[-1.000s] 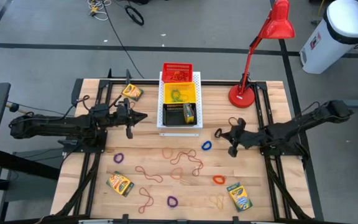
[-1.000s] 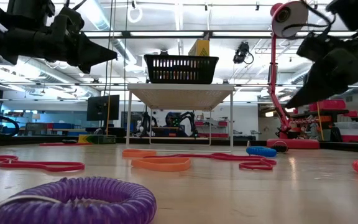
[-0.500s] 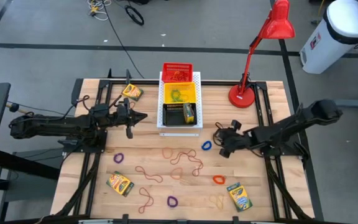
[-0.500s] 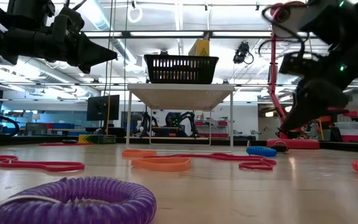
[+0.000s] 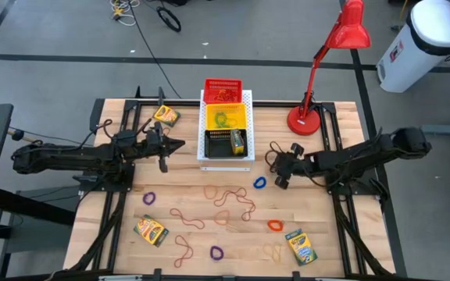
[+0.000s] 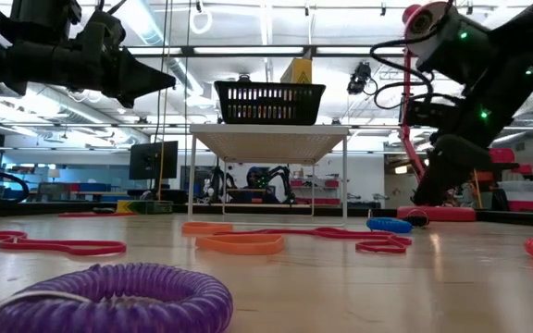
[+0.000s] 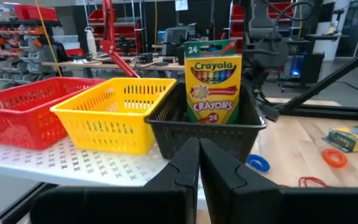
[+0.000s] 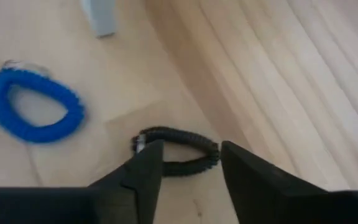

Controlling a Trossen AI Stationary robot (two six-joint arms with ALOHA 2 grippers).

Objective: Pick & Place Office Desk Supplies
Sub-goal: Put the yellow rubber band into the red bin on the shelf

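Three baskets, red point(image 5: 222, 90), yellow point(image 5: 225, 118) and black point(image 5: 226, 145), sit in a row on a white board point(image 5: 247, 99) at the wooden table's point(image 5: 342, 242) far middle. A crayon box point(image 7: 212, 84) stands in the black one. Rubber bands point(image 5: 229, 201) and loops lie scattered on the planks. The left gripper point(image 5: 180, 145), fingers pressed together, hovers beside the board. The right gripper point(image 8: 190, 167), fingers parted, straddles a black loop point(image 8: 178, 152) near a blue loop point(image 8: 33, 109). A red lamp point(image 5: 328, 66) stands at the far right; grey floor, cables and shelving lie beyond.
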